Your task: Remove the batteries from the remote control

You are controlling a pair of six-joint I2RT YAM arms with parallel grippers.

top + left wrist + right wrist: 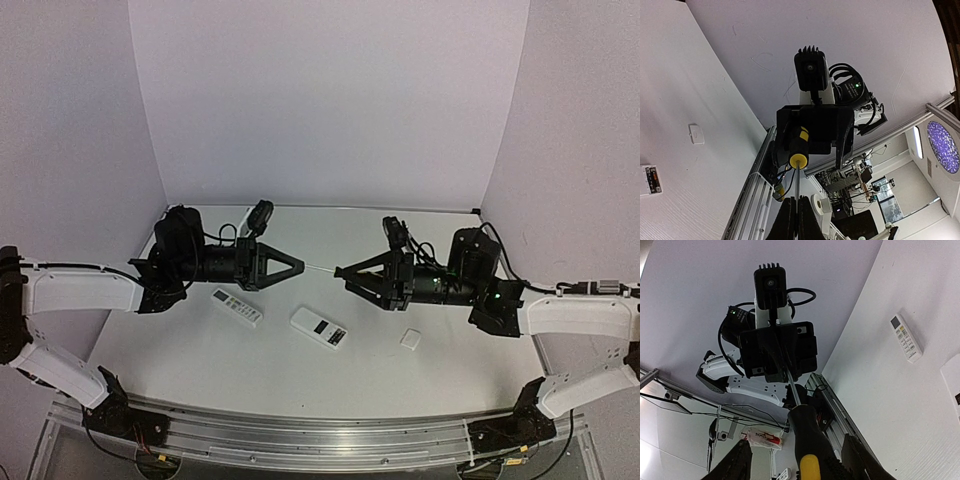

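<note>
A white remote control lies back-up on the table between the arms. In the left wrist view this remote control shows an open compartment with dark batteries inside. Its small white cover lies apart to the right. A black-and-yellow screwdriver hangs level in the air between the two grippers. My left gripper is shut on the metal shaft. My right gripper stands open around the handle, with a gap on one side.
A second, slimmer remote lies button side up to the left of the first, below the left arm. White walls close off the back and sides. An aluminium rail runs along the near edge.
</note>
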